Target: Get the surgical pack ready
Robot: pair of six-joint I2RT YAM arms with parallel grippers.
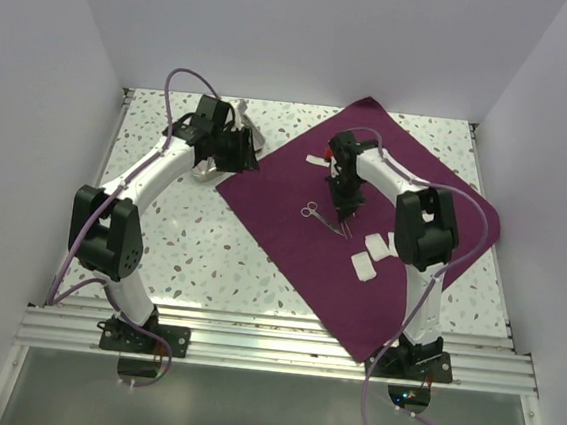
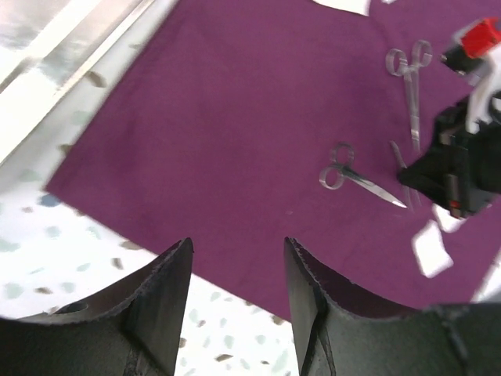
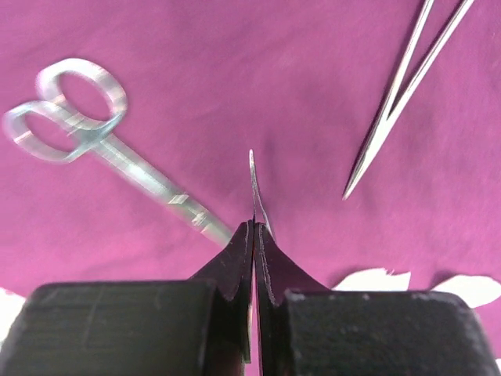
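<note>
The plum-purple cloth [image 1: 357,280] lies spread at an angle on the speckled table. On it lie silver scissors [image 1: 311,211] [image 3: 78,121] and ring-handled forceps [image 2: 412,86] [image 3: 395,94]. My right gripper [image 1: 344,214] [image 3: 254,225] points down at the cloth, shut on a thin silver instrument [image 3: 253,184] that sticks out edge-on between its fingertips. White gauze pads [image 1: 372,256] lie just in front of it. My left gripper [image 1: 234,153] [image 2: 239,244] hovers open and empty over the cloth's left edge. Part of the steel tray [image 1: 205,173] shows behind the left gripper.
A small white packet [image 1: 319,161] lies on the cloth's far part, beside the right arm's red-marked wrist. White walls enclose the table on three sides. An aluminium rail [image 1: 271,347] runs along the near edge by the arm bases.
</note>
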